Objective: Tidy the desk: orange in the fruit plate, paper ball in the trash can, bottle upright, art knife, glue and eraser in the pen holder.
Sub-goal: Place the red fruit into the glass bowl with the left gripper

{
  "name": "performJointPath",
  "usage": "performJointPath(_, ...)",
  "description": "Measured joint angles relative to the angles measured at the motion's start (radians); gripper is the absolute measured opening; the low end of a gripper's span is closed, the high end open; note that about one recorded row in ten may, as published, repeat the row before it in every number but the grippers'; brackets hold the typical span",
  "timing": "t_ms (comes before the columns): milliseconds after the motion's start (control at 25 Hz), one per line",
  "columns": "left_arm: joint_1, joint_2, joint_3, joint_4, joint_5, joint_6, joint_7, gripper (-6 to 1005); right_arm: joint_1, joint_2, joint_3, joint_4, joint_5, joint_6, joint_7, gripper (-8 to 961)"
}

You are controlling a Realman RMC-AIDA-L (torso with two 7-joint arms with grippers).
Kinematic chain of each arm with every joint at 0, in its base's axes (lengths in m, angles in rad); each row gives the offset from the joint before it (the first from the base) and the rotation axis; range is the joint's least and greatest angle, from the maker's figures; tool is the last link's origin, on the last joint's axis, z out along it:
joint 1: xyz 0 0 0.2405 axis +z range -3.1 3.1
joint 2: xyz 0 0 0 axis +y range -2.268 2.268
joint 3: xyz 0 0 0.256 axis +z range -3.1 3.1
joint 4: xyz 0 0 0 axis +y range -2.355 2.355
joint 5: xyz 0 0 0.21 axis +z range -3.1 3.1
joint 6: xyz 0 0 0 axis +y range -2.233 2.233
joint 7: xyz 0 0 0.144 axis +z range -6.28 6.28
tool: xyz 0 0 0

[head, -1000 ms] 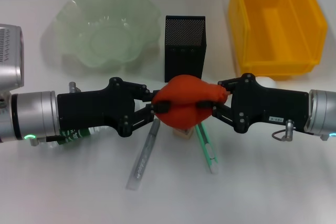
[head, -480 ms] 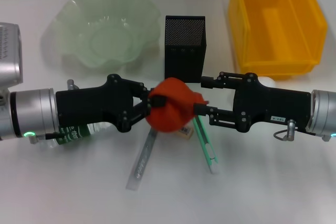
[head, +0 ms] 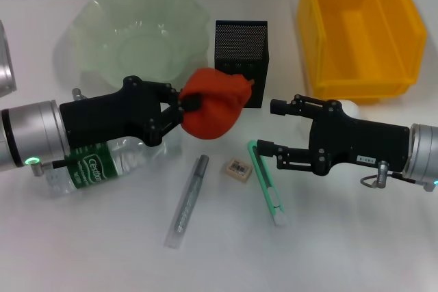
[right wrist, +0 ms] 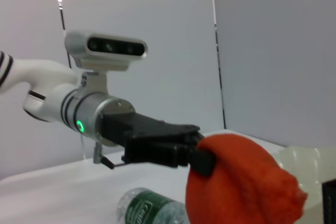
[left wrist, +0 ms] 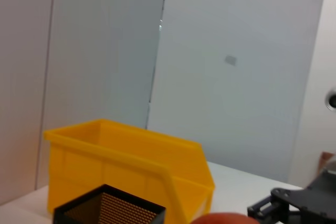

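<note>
Nearest, lying flat on the white desk [head: 356,237]: grey glue stick [head: 186,200], small eraser [head: 237,167], green art knife [head: 267,182]; toppled bottle [head: 89,165] under the left arm; right gripper [head: 268,128] spread open, holding nothing; left gripper [head: 186,105] clamped on the orange [head: 212,102], lifted just before the black pen holder [head: 241,61]; farther back, green fruit plate [head: 140,35] and yellow trash can [head: 356,29].
</note>
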Motion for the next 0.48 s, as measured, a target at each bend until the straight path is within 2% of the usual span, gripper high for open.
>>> performJointPath(280, 0.016, -0.002, -0.050, -0.017, -0.055, -0.008, 0.014, 63, -0.016, 0.002, 0.003, 0.032, 0.016, 0.069, -0.029, 771)
performJointPath(360, 0.021, -0.001, -0.106, -0.042, -0.074, -0.006, 0.043, 63, -0.022, 0.003, 0.009, 0.058, 0.029, 0.084, -0.067, 771)
performJointPath(480, 0.022, -0.002, -0.143, -0.054, -0.079, -0.005, 0.062, 63, -0.037, 0.003, 0.013, 0.092, 0.074, 0.088, -0.128, 771)
